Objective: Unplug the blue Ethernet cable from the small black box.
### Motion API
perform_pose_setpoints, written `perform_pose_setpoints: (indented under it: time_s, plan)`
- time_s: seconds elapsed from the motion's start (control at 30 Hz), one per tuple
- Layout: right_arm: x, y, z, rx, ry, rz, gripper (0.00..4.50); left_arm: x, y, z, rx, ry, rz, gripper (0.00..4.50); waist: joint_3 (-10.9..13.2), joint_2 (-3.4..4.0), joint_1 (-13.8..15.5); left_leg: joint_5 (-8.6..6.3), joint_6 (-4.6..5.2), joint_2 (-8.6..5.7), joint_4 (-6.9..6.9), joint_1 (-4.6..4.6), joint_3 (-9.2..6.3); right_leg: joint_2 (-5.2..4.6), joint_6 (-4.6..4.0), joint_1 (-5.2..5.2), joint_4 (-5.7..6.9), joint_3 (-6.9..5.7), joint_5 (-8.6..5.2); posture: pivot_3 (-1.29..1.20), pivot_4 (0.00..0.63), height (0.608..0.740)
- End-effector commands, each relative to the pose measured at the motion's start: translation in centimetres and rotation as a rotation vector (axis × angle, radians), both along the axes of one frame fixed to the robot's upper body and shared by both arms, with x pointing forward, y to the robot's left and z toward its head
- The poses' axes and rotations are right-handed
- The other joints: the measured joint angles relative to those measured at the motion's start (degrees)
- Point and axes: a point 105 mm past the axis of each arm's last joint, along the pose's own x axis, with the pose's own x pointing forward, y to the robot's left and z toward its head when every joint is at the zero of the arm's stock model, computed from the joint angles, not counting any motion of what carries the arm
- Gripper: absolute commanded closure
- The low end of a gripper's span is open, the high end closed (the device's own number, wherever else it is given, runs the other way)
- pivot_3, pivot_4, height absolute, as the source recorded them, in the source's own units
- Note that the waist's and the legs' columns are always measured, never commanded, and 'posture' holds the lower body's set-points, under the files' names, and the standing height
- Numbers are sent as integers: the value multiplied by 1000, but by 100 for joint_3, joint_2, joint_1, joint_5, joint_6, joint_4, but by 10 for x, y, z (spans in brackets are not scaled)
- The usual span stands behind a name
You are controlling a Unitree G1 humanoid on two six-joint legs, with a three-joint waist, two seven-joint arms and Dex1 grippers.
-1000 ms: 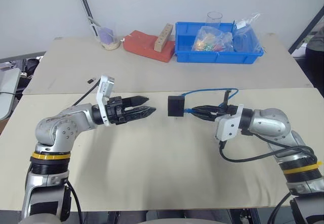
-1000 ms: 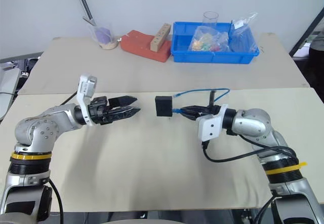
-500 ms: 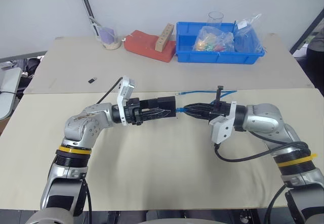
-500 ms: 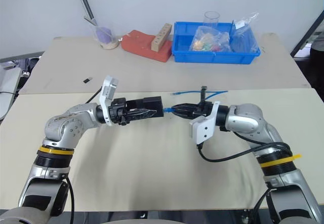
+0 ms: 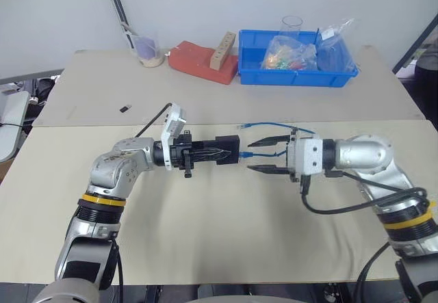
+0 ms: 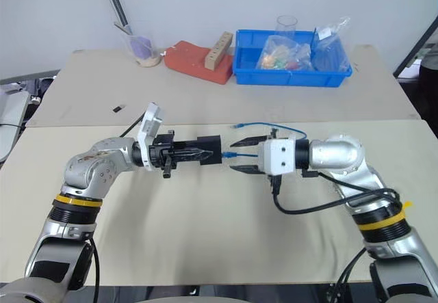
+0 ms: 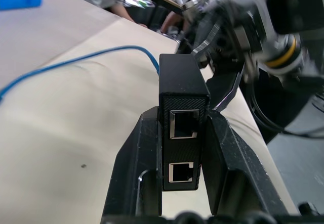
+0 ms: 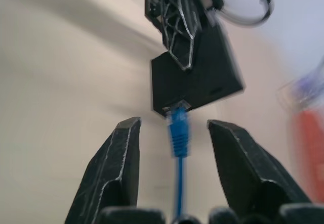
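The left gripper (image 5: 217, 151) is clamped tight on the small black box (image 5: 228, 149), holding it above the table (image 5: 205, 221) with the gripper pointing toward three o'clock. The blue Ethernet cable (image 5: 249, 153) is plugged into the box's three-o'clock face. From that side, the right gripper (image 5: 263, 154) points toward nine o'clock with its fingers spread apart, one above and one below the plug, touching neither. The cable's slack loops back past the right wrist toward twelve o'clock.
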Motion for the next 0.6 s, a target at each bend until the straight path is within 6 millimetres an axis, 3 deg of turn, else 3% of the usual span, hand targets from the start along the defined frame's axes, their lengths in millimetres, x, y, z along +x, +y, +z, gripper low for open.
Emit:
perform_pose_setpoints:
  time_s: [0.03, 0.23, 0.47, 0.6]
  plan:
    - [-8, 3, 11, 29, 256, -11, 2325, 0, -2, 14, -4, -79, -35, 3953, 0, 0, 1, 0, 0, 0, 0, -1, -1, 0, 0, 0, -1, -1, 0, 0, 150, 740]
    - [1, 5, 10, 39, 461, -77, 2325, -1, -4, 20, -14, -106, -63, 3953, 0, 0, 3, -1, 2, -2, 0, -5, -1, -1, 0, -1, -8, -5, 0, 0, 150, 740]
    - [11, 11, 13, 79, 527, -100, 2325, -6, -6, 21, -20, -108, -75, 3953, 0, 0, -3, -1, 2, -2, 0, -7, -2, 0, 0, -3, -6, -6, 0, 0, 150, 740]
    - [11, 8, 27, 108, 564, -78, 2325, -8, -3, 19, -14, -105, -73, 3953, 0, 0, -4, -1, 2, -2, 0, -10, -2, -1, 0, -7, -6, -6, 0, 0, 150, 740]
